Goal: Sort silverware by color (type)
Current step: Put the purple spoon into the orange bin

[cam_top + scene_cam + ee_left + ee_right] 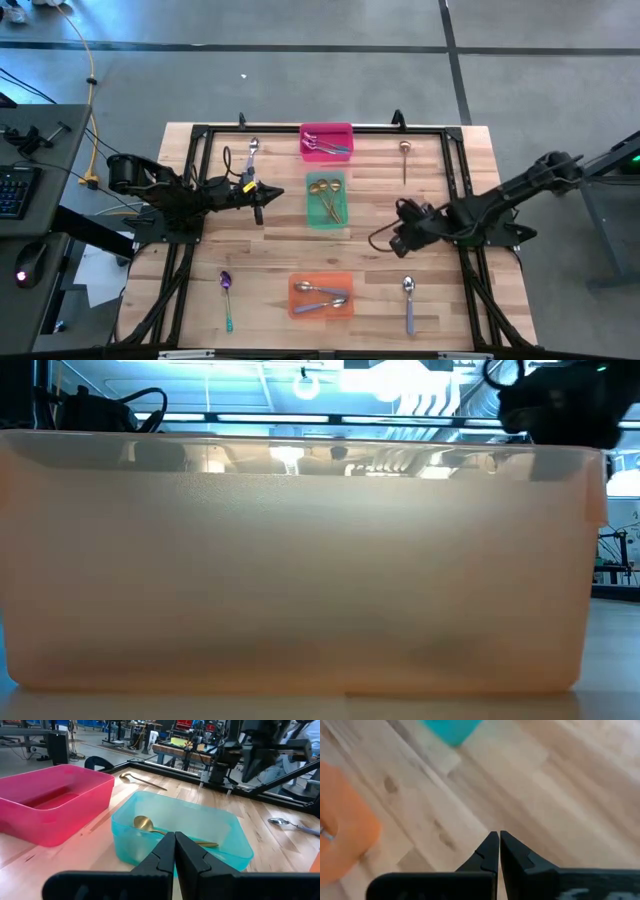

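High view: gold spoons are seen in the green bin. Left gripper and right gripper are pressed together, and nothing is held.

You have open wood between the green bin and the orange bin; the pink bin crowds the green one's far end.

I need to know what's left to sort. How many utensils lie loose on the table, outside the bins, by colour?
Silver: 2, the far silver spoon and the lavender-handled silver spoon
Gold: 1, the gold spoon
Purple: 1, the purple spoon with a teal handle
Total: 4
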Robot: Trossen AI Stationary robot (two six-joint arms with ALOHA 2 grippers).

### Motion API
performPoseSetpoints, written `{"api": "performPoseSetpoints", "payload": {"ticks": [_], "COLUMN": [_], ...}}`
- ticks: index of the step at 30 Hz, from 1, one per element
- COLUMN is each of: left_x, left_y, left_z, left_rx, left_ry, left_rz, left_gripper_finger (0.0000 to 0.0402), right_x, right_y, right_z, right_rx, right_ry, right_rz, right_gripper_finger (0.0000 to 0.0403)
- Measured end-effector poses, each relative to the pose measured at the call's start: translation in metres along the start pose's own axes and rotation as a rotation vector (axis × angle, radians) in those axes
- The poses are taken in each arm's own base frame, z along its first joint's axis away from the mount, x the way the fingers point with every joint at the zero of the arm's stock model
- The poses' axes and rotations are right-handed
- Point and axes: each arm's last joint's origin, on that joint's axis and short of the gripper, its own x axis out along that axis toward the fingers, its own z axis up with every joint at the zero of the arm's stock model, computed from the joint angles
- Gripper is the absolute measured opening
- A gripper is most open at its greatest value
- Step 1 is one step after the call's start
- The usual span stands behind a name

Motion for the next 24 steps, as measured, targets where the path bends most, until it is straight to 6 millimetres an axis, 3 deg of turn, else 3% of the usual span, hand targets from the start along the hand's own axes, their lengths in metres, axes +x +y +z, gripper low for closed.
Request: {"api": "performPoseSetpoints", "payload": {"ticks": [10, 20, 24], "left_x": [0.000, 0.000, 0.000], "left_y": [0.000, 0.000, 0.000], "left_z": [-0.001, -0.003, -0.003], "left_rx": [-0.009, -0.007, -0.008], "left_ry": [0.008, 0.029, 0.031], "left_rz": [0.002, 0.005, 0.005], "left_gripper_finger": [0.0000, 0.0000, 0.0000], "right_x": [-0.010, -0.003, 0.002], "right_y": [0.012, 0.022, 0.025], "right_z": [-0.034, -0.066, -0.076], "right_rx": [0.109, 0.166, 0.190], "right_ry": [0.094, 0.235, 0.307], "right_rz": [0.041, -0.008, -0.042], "right_gripper_finger": [0.0000, 0.0002, 0.0023]}}
